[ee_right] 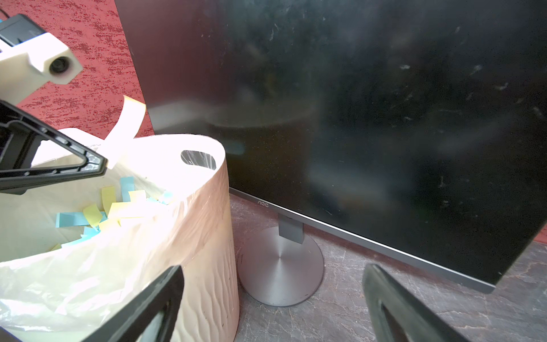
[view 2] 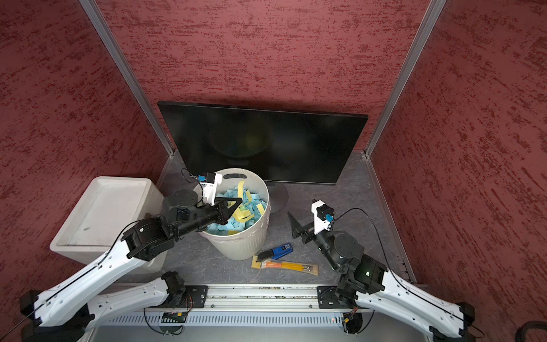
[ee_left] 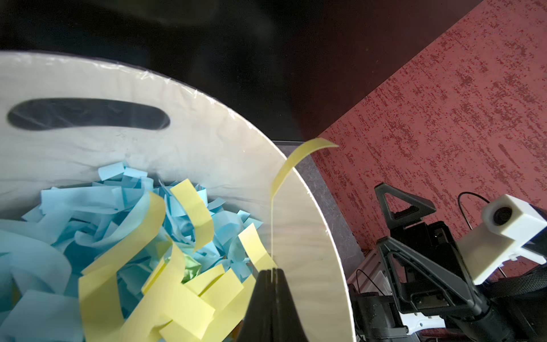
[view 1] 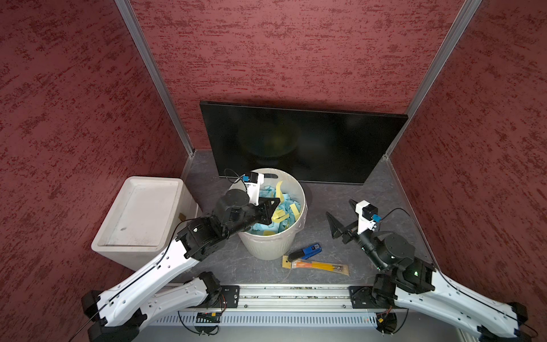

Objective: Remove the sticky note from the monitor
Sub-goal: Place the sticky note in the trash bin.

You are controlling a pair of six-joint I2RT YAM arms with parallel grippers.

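One white box (view 1: 139, 213) at left. Left pincer (ee_left: 270, 271) clamped on one yellow sticky note (ee_left: 296, 160), held above one white bin (view 1: 266, 248) of blue and yellow scraps. One monitor (view 1: 302, 142) stands behind the bin, apart from the note. Right pincer (view 1: 340, 214) spread wide apart.
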